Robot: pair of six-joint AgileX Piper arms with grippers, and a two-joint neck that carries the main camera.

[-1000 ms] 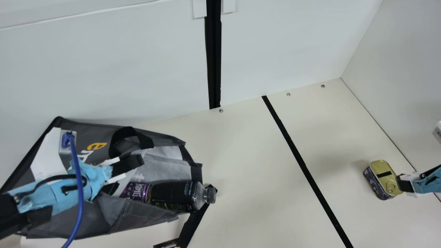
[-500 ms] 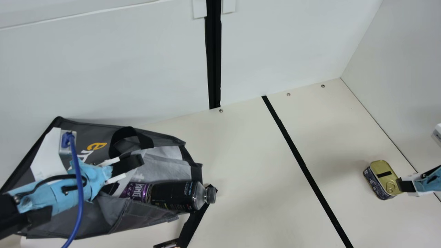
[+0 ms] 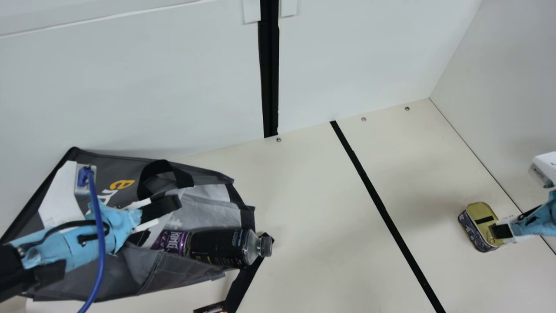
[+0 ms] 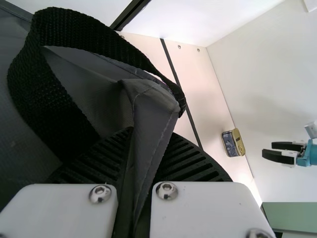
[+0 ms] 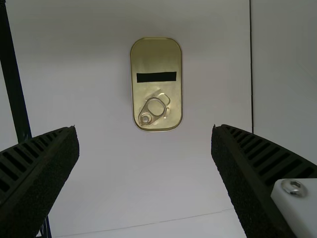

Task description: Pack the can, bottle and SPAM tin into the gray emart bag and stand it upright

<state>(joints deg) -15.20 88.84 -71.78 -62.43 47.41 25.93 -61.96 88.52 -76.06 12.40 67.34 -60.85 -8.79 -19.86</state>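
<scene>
My left gripper (image 3: 168, 207) is at the gray emart bag (image 3: 200, 208), which lies on its side at the left; in the left wrist view my left gripper (image 4: 133, 163) pinches a fold of gray fabric (image 4: 152, 106) beside the black handle. The purple can (image 3: 172, 242) and the dark bottle (image 3: 219, 248) lie end to end in the bag's mouth, the bottle's cap sticking out. At the far right, my right gripper (image 3: 499, 231) is over the SPAM tin (image 3: 477, 230). In the right wrist view, my right gripper (image 5: 144, 130) stands open, the tin's gold lid (image 5: 157, 89) beyond its fingertips.
A black tape line (image 3: 382, 208) crosses the table between bag and tin. White walls (image 3: 356, 56) rise behind and at the right. Another black strip (image 3: 245, 282) runs below the bottle, with a dark object (image 3: 210, 308) at the front edge.
My right gripper came down and slightly left over the tin's pull-ring end. My left arm, the bag, bottle, can and tin have not moved.
</scene>
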